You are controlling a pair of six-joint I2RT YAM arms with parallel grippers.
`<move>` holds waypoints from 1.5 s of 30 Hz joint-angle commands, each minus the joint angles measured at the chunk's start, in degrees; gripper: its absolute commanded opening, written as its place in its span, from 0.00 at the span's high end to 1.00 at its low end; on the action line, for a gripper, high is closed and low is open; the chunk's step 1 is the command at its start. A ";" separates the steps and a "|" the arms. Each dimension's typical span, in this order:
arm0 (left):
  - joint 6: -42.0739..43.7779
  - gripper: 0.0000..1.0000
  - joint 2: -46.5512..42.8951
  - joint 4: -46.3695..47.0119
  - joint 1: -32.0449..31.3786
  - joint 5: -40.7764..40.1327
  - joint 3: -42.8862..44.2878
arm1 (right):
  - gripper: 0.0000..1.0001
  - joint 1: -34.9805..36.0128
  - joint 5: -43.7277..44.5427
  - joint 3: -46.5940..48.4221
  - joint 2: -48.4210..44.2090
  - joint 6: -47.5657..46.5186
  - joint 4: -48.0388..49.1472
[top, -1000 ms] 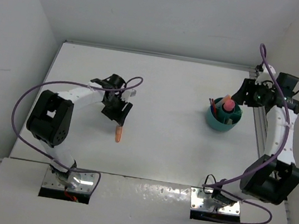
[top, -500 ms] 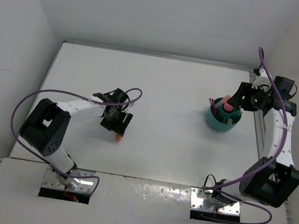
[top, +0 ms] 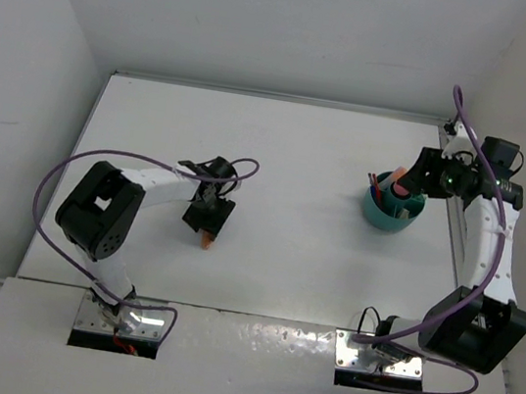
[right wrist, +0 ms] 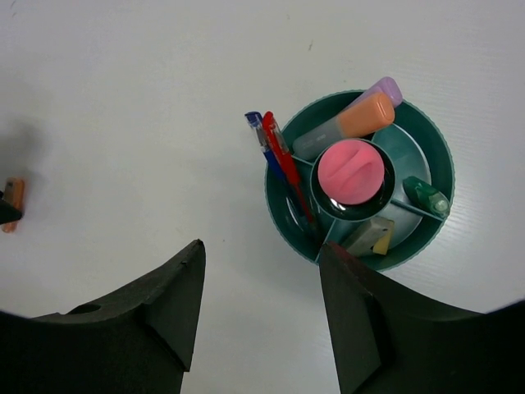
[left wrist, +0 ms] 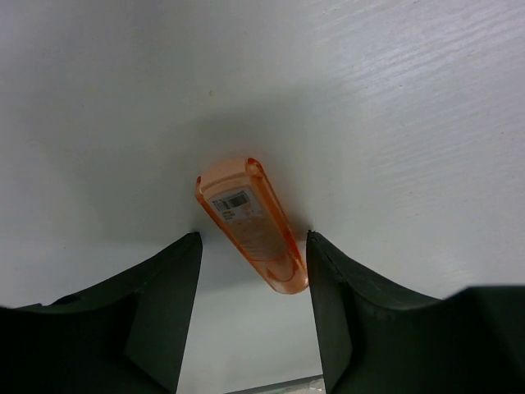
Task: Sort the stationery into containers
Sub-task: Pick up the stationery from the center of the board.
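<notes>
White tabletop [top: 301,143] boxed in by plain white walls [top: 270,20], seen from above. Left of centre, flat on that surface: orange stub [left wrist: 250,222], translucent, small barcode label facing up, lying slantwise. Straddled by left gripper [left wrist: 253,237], lowered close over it, jaws apart with one black finger on each side. Clear strip of table between stub and one finger, the stub's near end just beside the other, contact there impossible to judge; nothing gripped. Well apart, toward the right side of the table: teal cup [right wrist: 420,243], round, upright, split into a central well and outer compartments. In the central well, round end up: pink-red marker [right wrist: 351,171]. Side by side in one outer compartment, leaning out over the rim toward the table's middle: dark-blue pen [right wrist: 261,135] and red-orange pen [right wrist: 285,160]. Leaning in the next compartment: two highlighters, one orange and one lilac, side by side. In another, mint-green stub [right wrist: 426,195], and in the compartment beside it a pale yellowish piece [right wrist: 369,235], too small to name. Above and just beside the cup: right gripper [right wrist: 261,253], held off the table, jaws parted to a middling width, only bare tabletop between them. Along both arms, looping purple cables [top: 52,185]; at the near edge, metal plates [top: 121,320] under both bases.
</notes>
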 commanded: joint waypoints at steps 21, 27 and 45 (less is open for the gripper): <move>-4.73 0.93 -4.92 9.60 4.54 37.49 14.54 | 0.42 24.53 -7.23 -7.79 -18.71 -14.97 0.55; -16.77 0.94 -2.73 13.98 4.36 52.53 15.34 | 0.39 38.68 -5.49 -9.46 -24.95 -32.28 0.73; -31.03 0.94 -4.31 29.03 0.59 66.00 2.77 | 0.41 71.47 7.00 -12.71 -12.83 -78.10 -0.78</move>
